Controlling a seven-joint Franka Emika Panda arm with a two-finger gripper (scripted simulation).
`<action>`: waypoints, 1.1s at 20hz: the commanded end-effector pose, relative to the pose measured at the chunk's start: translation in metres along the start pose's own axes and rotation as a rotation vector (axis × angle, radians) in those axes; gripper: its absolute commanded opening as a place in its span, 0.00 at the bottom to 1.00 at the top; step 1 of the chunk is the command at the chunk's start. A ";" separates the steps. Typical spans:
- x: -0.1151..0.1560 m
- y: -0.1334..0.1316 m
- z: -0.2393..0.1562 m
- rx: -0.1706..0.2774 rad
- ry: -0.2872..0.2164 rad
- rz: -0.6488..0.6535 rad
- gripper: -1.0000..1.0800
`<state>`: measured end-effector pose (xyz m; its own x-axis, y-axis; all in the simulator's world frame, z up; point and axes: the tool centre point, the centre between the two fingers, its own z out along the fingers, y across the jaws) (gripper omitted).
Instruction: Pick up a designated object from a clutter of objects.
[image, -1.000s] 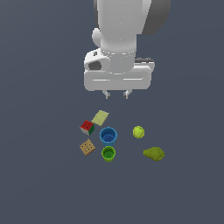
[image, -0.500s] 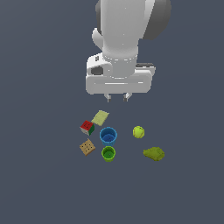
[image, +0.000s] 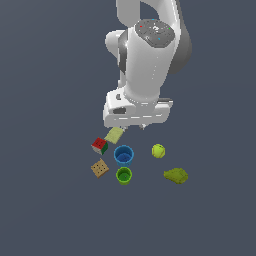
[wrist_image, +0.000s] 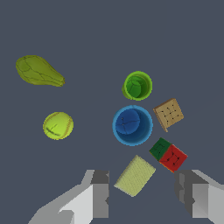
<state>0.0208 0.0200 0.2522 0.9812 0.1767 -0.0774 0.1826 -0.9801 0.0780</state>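
Gripper (wrist_image: 142, 192) with its two fingers (wrist_image: 100, 192) spread wide apart, holding nothing and raised above the surface; in the wrist view the pale green card (wrist_image: 134, 176) lies in the gap between them. Just beyond the card stands the blue cup (wrist_image: 132, 125), upright with its mouth open to the camera. Beside it, the smaller green cup (wrist_image: 138, 85) almost touches its rim. A tan cracker-like square (wrist_image: 169, 113) and a red, green and white puzzle cube (wrist_image: 168, 154) lie close to the blue cup on one side. On the other side, well apart, rest a yellow-green ball (wrist_image: 57, 125) and an olive lumpy piece (wrist_image: 38, 71). In the exterior view the arm (image: 150, 65) hangs above the cluster, with the blue cup at its centre.
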 end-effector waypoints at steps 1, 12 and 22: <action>0.003 -0.002 0.026 -0.028 -0.037 -0.056 0.62; 0.007 -0.013 0.125 -0.121 -0.175 -0.288 0.62; 0.005 -0.017 0.149 -0.139 -0.210 -0.346 0.62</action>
<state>0.0128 0.0237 0.1022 0.8293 0.4564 -0.3224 0.5195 -0.8423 0.1437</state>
